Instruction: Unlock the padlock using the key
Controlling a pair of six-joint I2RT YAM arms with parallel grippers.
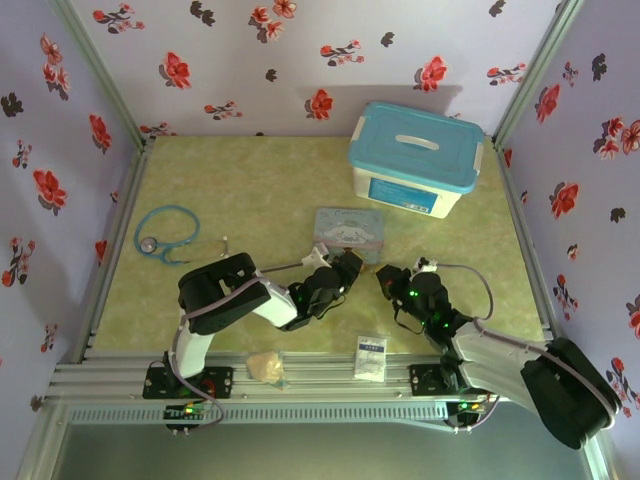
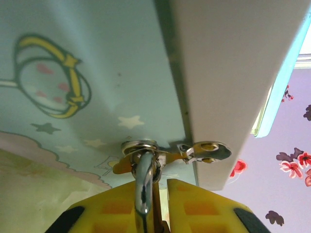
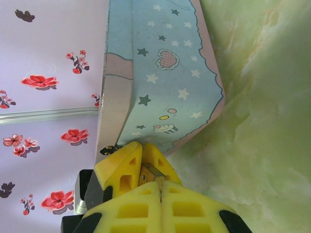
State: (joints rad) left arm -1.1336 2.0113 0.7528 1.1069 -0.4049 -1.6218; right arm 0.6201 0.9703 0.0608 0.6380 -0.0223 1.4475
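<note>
One green marbled table point(image 1: 250, 180) carries everything, with floral walls on three sides. At its far right corner stands a white storage box point(image 1: 415, 158) with a blue lid. The left arm point(image 1: 225, 290) and right arm point(image 1: 520, 365) both reach inward, so their heads nearly meet just in front of the blue cartoon tin point(image 1: 345, 232) at mid-table. A blue stethoscope point(image 1: 148, 243) lies well apart on the left. A white sachet point(image 1: 370, 357) and a beige lump point(image 1: 265, 367) sit on the near rail between the arm bases.

The left gripper point(image 1: 350, 268) sits at the tin's near edge. In its wrist view, its yellow fingers point(image 2: 199, 204) are pressed onto a shiny metal loop point(image 2: 144, 179). This loop runs out to the tin's metal hasp, where the flat silvery latch point(image 2: 210, 151) lies against the tin's side.

The right gripper point(image 1: 385, 280) is just beside it, its jaws drawn together. The brass body of the padlock shows between the left gripper's fingers, close to the tin's corner.
</note>
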